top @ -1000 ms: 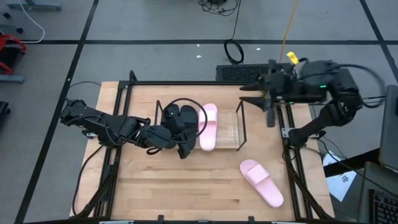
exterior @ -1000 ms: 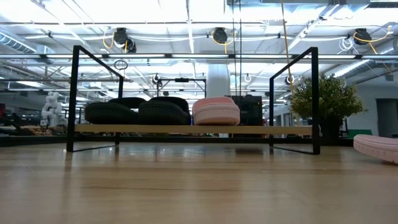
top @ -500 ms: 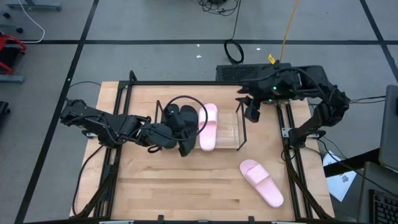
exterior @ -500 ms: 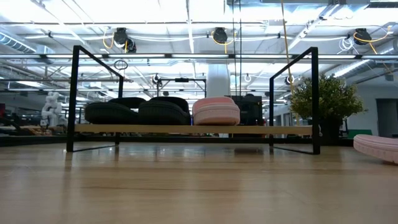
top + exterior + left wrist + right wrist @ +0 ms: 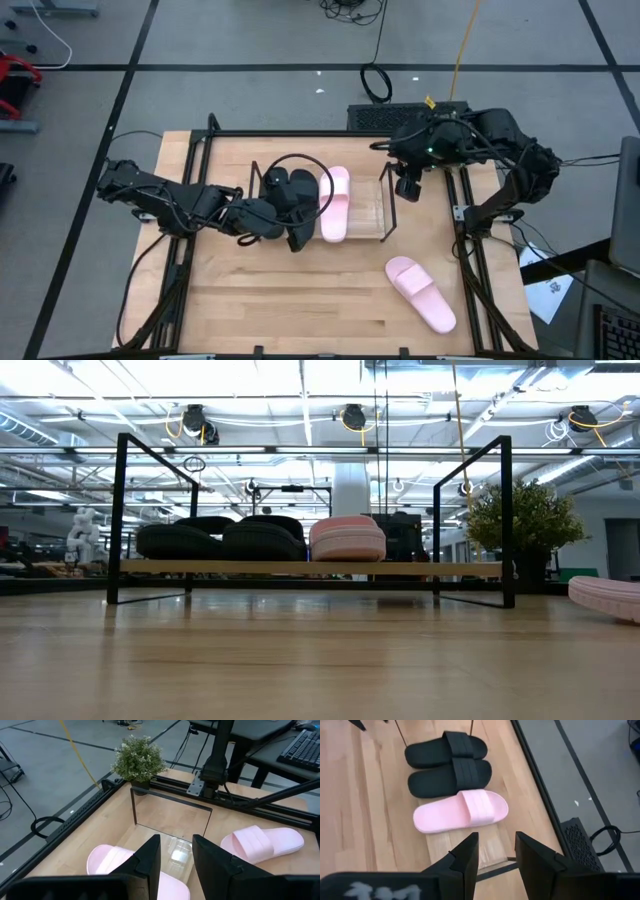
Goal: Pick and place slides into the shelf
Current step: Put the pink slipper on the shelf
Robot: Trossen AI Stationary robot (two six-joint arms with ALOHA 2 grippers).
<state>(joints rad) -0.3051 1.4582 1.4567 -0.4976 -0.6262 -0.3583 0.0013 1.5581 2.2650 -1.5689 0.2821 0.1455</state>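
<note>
The shelf [image 5: 370, 205] stands at the table's far middle. Two black slides [image 5: 447, 750] [image 5: 451, 777] and one pink slide [image 5: 462, 811] lie side by side on its base, soles down. A second pink slide [image 5: 420, 292] lies flat on the table at the near right. My left gripper [image 5: 176, 855] hovers open above the shelf's black slides [image 5: 290, 190], nothing between its fingers. My right gripper [image 5: 496, 852] is open and high over the shelf's right end [image 5: 405, 185], tipped downward and looking along the shelf.
A small potted plant [image 5: 139, 757] stands at the table's far right corner, beyond the shelf. Black frame rails [image 5: 465, 260] run along the table's edges. The shelf's right part [image 5: 470, 845] is bare beside the pink slide.
My right gripper has come down above the shelf's right end and has tipped sharply downward. Its fingers stay open. The slides and the left arm have kept still.
</note>
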